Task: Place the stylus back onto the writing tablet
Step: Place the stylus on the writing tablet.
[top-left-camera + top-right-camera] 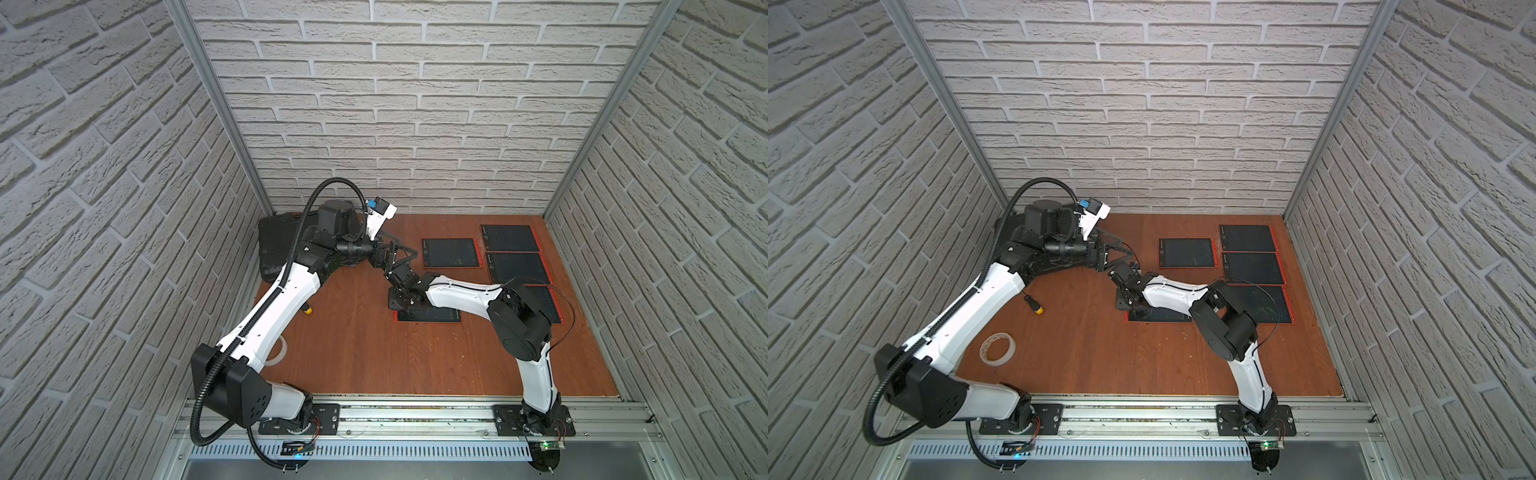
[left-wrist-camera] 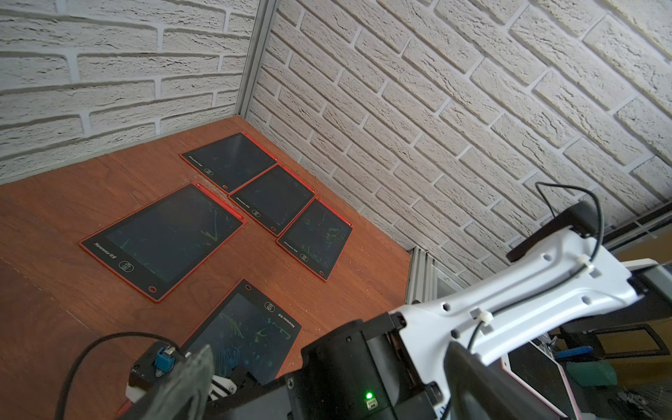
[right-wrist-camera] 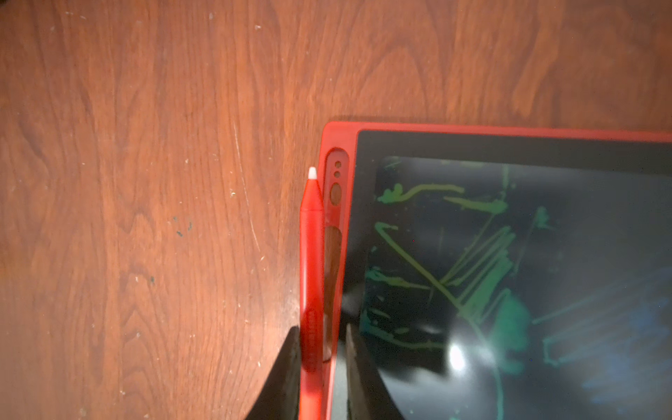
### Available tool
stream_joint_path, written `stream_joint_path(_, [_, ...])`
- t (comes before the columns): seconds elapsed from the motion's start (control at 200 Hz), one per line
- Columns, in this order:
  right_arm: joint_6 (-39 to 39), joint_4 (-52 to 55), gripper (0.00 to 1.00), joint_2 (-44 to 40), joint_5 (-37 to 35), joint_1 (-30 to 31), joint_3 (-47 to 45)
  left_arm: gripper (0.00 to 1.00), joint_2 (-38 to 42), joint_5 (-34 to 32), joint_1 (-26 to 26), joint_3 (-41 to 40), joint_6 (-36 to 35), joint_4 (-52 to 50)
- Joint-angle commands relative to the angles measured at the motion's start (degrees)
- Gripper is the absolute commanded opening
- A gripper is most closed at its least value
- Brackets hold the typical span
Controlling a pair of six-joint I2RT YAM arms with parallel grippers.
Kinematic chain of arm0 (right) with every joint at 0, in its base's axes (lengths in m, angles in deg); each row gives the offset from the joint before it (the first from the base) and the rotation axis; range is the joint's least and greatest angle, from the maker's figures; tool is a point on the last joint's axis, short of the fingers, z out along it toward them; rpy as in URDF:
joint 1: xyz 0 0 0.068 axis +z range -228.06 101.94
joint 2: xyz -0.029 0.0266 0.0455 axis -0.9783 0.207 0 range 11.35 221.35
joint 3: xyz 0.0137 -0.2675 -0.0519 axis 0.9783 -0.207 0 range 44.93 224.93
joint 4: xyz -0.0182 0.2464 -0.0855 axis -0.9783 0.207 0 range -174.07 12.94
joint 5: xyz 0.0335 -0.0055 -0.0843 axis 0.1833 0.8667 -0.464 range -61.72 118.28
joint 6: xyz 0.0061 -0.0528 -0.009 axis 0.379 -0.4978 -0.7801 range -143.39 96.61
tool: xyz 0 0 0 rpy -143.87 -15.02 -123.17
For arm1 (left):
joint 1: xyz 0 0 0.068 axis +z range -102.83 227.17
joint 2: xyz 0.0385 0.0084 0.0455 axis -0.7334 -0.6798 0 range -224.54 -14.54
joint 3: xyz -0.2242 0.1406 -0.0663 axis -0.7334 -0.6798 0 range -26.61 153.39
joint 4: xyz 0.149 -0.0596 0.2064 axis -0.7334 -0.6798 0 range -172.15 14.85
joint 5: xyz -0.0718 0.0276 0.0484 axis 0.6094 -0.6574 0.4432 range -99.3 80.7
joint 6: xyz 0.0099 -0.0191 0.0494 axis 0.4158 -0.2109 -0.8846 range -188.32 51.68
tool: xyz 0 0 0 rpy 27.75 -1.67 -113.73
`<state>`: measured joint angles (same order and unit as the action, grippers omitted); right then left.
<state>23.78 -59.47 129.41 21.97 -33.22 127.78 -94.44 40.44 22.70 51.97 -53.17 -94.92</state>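
Observation:
A red stylus (image 3: 311, 254) with a white tip lies lengthwise along the red side edge of the writing tablet (image 3: 472, 128), next to its holder slot. My right gripper (image 3: 322, 327) straddles the stylus with the jaws slightly apart. One finger (image 3: 287, 363) touches the stylus and the other (image 3: 354, 363) stands off over the dark, green-scribbled screen. In both top views the right gripper (image 1: 405, 305) (image 1: 1133, 305) points down at the left end of the tablet (image 1: 432, 316) (image 1: 1163, 316). My left gripper (image 1: 401, 259) hovers wide open above the right wrist, holding nothing.
Several more red-rimmed tablets (image 1: 449, 253) (image 1: 511, 239) (image 2: 167, 240) lie at the back right. A tape roll (image 1: 998, 348) and a yellow-tipped screwdriver (image 1: 1034, 305) sit under the left arm. A black case (image 1: 278, 245) is at the back left.

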Motion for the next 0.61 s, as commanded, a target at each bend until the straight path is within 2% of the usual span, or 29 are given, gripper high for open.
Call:
stream_joint_path(0.0, [0.4,-0.8,0.24,-0.3,0.2,0.6,1.5,0.98,0.4,0.1,-0.2,1.6,-0.6,0.7])
stream_joint_path(0.39, [1.6,1.5,0.17,1.1,-0.5,0.5,1.9,0.98,0.6,0.0,-0.3,1.6,-0.7,0.6])
stream_joint_path(0.6, [2.2,0.4,0.18,2.0,0.6,0.4,1.6,0.98,0.8,0.0,-0.3,1.6,-0.6,0.5])
